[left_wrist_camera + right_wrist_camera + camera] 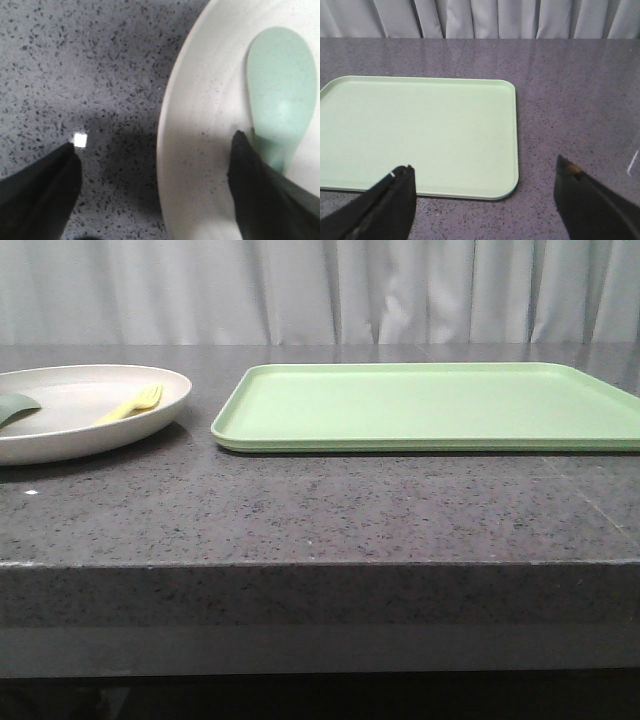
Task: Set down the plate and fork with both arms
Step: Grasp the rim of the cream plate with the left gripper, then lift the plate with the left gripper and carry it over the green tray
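Plate (60, 415) sits left on my table (300, 510), fork (132, 403) in it, beside the tray (430, 405); left gripper (155, 150) spread astride its rim, perhaps touching; right gripper (485, 180) spread above the tray's corner

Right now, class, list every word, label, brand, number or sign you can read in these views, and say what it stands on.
None: no readable text in any view.
The plate, fork, green tray and stone table carry no print.
The small white square on the table is blank.
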Robot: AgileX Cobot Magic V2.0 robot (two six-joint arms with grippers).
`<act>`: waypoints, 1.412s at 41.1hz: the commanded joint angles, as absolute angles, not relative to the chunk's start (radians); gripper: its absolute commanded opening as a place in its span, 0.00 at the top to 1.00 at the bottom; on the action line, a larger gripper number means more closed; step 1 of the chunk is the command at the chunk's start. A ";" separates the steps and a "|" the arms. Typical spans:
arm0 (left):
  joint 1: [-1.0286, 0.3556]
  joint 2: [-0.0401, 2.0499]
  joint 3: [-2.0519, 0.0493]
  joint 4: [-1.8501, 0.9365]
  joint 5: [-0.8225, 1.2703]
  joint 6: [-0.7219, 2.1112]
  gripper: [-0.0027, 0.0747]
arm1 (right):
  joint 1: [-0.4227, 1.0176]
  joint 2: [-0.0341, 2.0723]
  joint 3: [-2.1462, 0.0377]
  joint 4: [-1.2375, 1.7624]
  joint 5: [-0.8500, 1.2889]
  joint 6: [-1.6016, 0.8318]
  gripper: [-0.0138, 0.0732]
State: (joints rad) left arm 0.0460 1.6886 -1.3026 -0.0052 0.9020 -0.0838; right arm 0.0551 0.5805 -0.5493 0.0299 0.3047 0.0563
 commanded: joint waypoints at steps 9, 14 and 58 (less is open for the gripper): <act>0.049 1.654 -1.332 -0.008 0.883 -0.081 0.72 | 0.054 0.584 -0.584 0.022 0.229 0.043 0.16; 0.049 1.654 -1.332 -0.008 0.883 -0.081 0.88 | 0.054 0.584 -0.584 0.022 0.229 0.043 0.16; 0.233 1.647 -1.397 -0.686 0.952 0.216 0.99 | 0.054 0.584 -0.584 0.022 0.229 0.043 0.16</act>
State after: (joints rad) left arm 0.2275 1.6886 -1.3579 -0.5747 0.9711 0.2066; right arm 0.0551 0.5805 -0.5493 0.0299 0.3047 0.0563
